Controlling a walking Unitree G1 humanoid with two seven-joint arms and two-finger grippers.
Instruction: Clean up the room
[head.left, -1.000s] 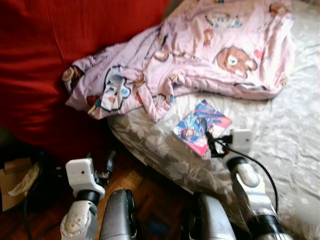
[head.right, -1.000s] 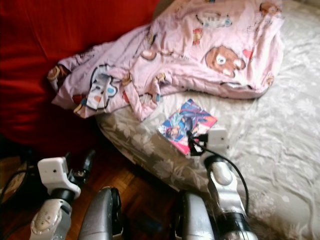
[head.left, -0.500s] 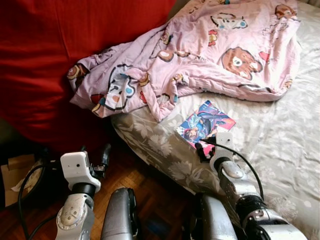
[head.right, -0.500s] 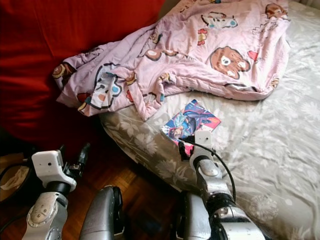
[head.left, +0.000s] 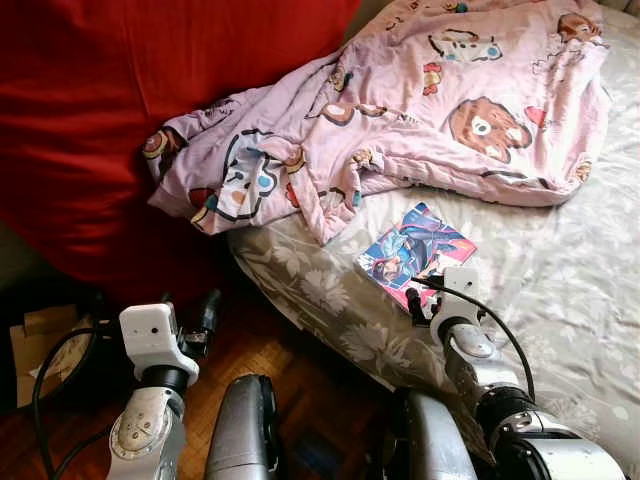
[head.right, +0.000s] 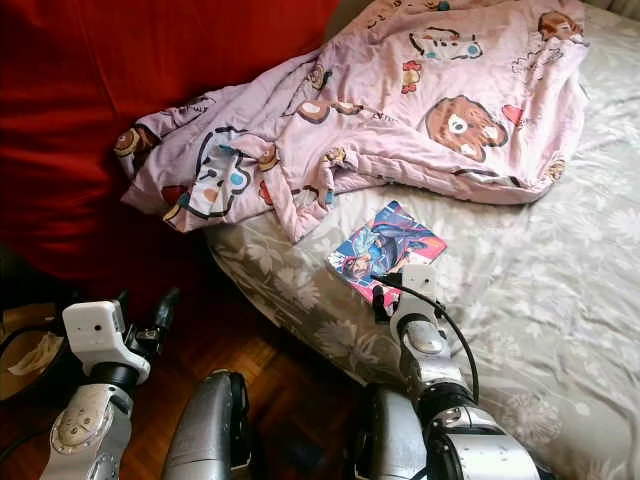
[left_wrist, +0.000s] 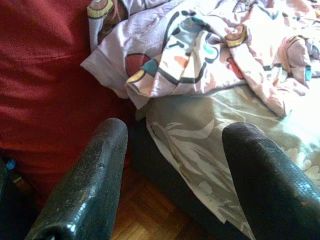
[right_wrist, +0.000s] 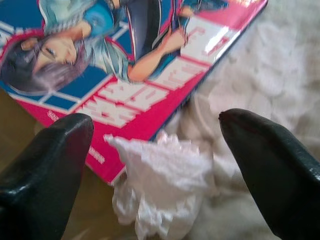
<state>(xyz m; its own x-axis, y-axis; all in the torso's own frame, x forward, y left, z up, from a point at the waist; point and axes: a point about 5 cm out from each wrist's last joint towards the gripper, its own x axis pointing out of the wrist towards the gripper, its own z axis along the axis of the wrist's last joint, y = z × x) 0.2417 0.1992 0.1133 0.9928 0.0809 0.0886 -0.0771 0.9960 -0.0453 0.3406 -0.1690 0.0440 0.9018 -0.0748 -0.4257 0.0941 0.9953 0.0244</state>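
A red sofa back (head.left: 90, 130) fills the upper left; dark wooden floor (head.left: 310, 400) lies at the bottom centre.

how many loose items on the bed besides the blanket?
2. A comic book lies flat on the grey sheet below the pink blanket. A crumpled white tissue sits at its near edge, between the right hand's open fingers. More may hide under the blanket.

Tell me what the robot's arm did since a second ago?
The right gripper moved down and now hangs open over a crumpled white tissue at the book's near edge. Nothing was grabbed. The left gripper, book and pink blanket stayed put.
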